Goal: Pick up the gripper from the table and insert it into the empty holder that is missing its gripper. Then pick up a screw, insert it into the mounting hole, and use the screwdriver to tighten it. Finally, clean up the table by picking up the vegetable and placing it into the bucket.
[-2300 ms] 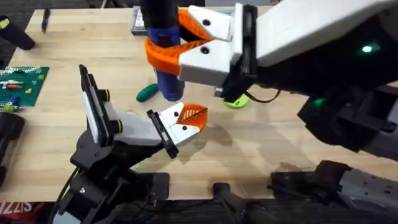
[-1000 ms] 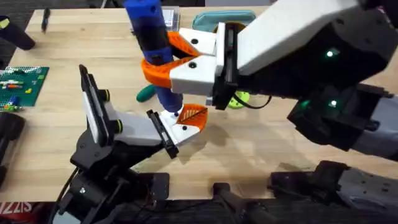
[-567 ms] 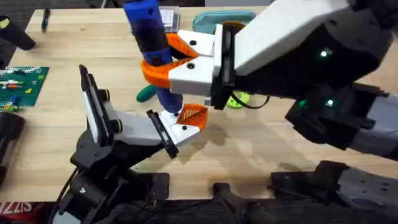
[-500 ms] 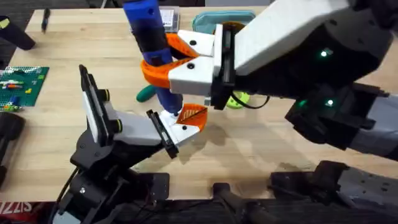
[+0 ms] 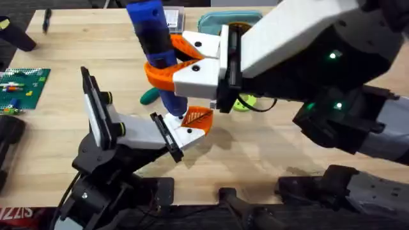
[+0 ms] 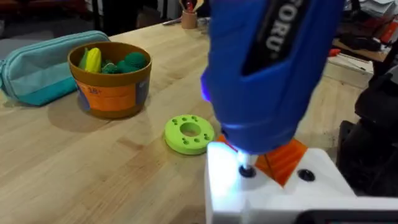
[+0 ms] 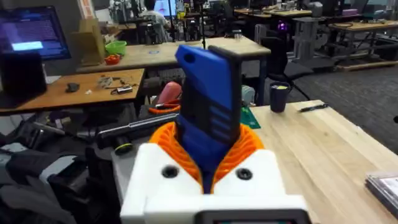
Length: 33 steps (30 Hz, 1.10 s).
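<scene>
While the right claw (image 5: 167, 62) stayed clamped on the screwdriver (image 5: 155, 48), its orange ribbed pads (image 7: 163, 138) pressed both sides of the blue body and the tool stood nearly upright, leaning a little toward the far left of the surface (image 5: 281, 144). The driver's tip came down onto the white top of the holder (image 6: 273, 186), right beside the gripper (image 5: 195, 121) seated there with its orange ribbed tip pointing away from the black jointed arm. In the left wrist view a small dark bit (image 6: 247, 171) met the white face under a bluish glow, with a second dark hole (image 6: 305, 175) next to it. I could not tell whether the left claw was apart or together.

The right arm's bulky white and dark body (image 5: 307, 45) crossed the middle of the surface and hid much of what lay behind it. The vegetable (image 5: 151, 96) lay on the wood just left of the driver, partly covered by it. A lime-green ring (image 6: 189, 133) lay flat near the holder, and beyond it stood an orange tub (image 6: 110, 79) holding a yellow piece and green pieces, touching a pale teal pouch (image 6: 37, 65). The bucket (image 5: 211, 21) showed as a brownish-orange rim behind the right claw. A green board (image 5: 22, 87) sat at the left edge.
</scene>
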Each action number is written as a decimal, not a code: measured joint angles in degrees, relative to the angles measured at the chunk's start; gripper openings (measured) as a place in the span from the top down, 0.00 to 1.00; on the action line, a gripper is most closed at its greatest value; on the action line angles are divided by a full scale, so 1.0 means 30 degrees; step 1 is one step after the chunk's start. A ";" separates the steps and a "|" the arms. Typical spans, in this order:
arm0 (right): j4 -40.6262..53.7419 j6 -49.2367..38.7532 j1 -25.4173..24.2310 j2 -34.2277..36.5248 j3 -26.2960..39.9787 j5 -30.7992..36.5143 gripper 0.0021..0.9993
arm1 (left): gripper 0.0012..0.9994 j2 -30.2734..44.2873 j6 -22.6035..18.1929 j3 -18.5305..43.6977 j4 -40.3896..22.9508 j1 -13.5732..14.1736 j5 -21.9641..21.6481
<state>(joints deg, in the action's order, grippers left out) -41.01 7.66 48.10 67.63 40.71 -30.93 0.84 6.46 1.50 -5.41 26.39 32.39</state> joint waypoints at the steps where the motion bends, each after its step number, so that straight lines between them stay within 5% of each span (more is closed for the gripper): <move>1: -0.0048 0.0000 0.0000 0.0001 -0.0006 -0.0001 0.95 | 0.99 0.0000 -0.0001 0.0000 0.0001 0.0000 -0.0001; 9: -0.1900 0.0879 -0.0085 0.0021 -0.0327 -0.0074 0.95 | 0.99 -0.0024 -0.0002 0.0000 0.0029 0.0000 -0.0083; 17: -0.3427 0.1246 -0.1342 -0.2473 -0.0321 -0.0067 0.95 | 0.99 -0.0029 -0.0001 0.0000 0.0007 0.0000 -0.0082; 26: -0.0386 0.0227 -0.2380 -0.2403 -0.0321 -0.0078 0.95 | 0.99 -0.0029 -0.0001 0.0000 0.0009 0.0000 -0.0082; 33: 0.2454 -0.0231 -0.5680 -0.2396 -0.0321 0.0011 0.95 | 0.99 -0.0029 -0.0001 0.0000 0.0009 0.0000 -0.0082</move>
